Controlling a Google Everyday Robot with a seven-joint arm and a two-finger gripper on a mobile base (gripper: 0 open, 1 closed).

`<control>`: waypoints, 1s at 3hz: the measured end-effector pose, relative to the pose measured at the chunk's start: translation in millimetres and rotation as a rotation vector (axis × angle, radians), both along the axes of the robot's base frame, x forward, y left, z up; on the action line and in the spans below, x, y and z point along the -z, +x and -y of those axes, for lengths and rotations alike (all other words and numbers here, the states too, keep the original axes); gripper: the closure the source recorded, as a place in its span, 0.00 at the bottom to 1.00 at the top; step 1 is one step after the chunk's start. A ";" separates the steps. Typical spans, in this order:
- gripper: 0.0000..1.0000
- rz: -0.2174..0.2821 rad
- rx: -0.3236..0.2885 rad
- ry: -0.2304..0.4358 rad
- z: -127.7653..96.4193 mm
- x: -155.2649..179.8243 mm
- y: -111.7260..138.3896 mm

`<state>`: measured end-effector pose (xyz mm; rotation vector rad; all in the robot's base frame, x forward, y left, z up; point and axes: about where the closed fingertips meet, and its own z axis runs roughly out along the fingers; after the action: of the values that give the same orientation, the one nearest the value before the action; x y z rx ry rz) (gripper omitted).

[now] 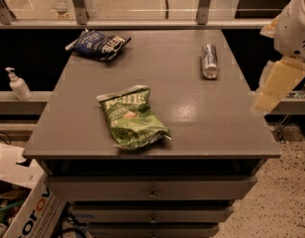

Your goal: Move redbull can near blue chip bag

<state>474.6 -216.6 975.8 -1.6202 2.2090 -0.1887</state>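
Note:
The redbull can (pixel 209 61) is a slim silver can lying on its side at the far right of the grey table (pixel 202 128). The blue chip bag (pixel 99 44) lies flat at the far left corner, well apart from the can. My gripper (pixel 272 86), cream-coloured on a white arm, hangs off the table's right edge, to the right of the can and a little nearer than it, touching nothing.
A larger green chip bag (pixel 131 117) lies at the table's middle front. A white pump bottle (pixel 17 85) stands on a ledge to the left. A cardboard box (pixel 24 209) sits on the floor at lower left. A railing (pixel 142 23) runs behind the table.

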 end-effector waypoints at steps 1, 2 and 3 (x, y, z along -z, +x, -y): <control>0.00 0.034 -0.007 0.010 -5.0 0.4 37.8; 0.00 0.067 -0.068 0.008 -15.4 6.6 69.1; 0.00 0.093 -0.152 -0.028 -21.8 13.5 96.0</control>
<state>570.6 -194.8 962.3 -1.7500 2.0133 -0.2474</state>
